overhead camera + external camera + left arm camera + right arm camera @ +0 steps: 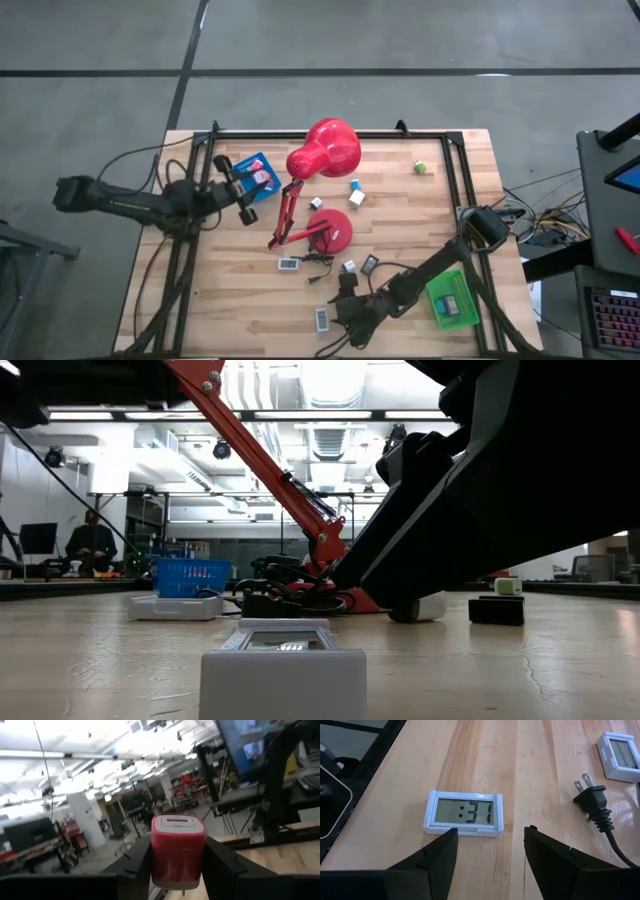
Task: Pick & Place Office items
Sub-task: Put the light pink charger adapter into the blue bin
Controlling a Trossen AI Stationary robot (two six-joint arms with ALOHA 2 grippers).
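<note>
The left gripper (177,870) is holding a pink block (177,850) tight in its jaws, up over the blue tray (254,166) at ten o'clock on the surface (420,215). The right gripper (490,847) is hanging low at six o'clock, jaws wide, right by a white clock (464,813) lying flat.

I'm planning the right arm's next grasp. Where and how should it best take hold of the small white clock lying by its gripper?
The clock lies flat, display up, just ahead of the open right gripper. Probably best to come straight down and pinch its two long edges, across the short width: the frame is thin and low, so a sideways approach gives the fingers little to catch. The plug lies clear to one side.
</note>
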